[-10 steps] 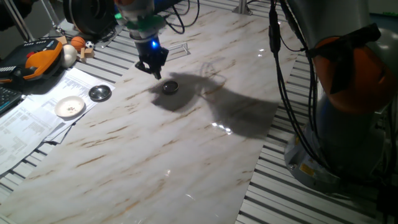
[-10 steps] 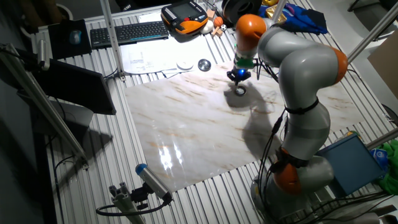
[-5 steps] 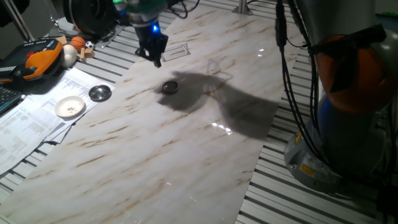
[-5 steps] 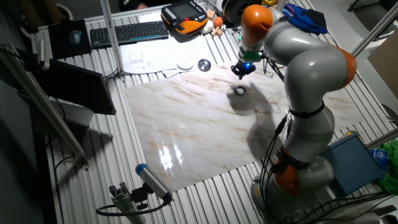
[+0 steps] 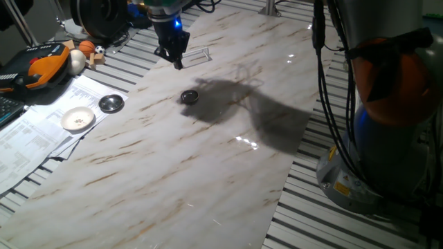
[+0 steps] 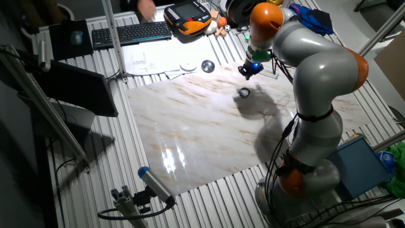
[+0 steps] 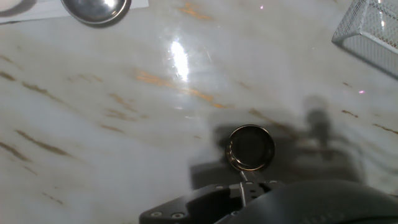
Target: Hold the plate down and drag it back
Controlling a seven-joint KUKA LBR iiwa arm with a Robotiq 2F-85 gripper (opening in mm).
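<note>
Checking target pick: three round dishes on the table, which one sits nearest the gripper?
The small dark plate alone on the marble, below the gripper. The silver-rimmed disc and white dish sit farther off.

Bare marble (image 5: 208, 159) around plate (image 5: 190, 97); wire basket (image 7: 372, 31) well apart.

Dim room – glare streaks on marble slab (image 5: 208, 159), arm's shadow dark – hand view soft.

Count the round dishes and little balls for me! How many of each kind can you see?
Small dark plate: 1
Bigger silver-rimmed disc: 1
White dish: 1
Orange ball: 1
Small black-and-white ball: 1
White ball: 1
Total: 6
</note>
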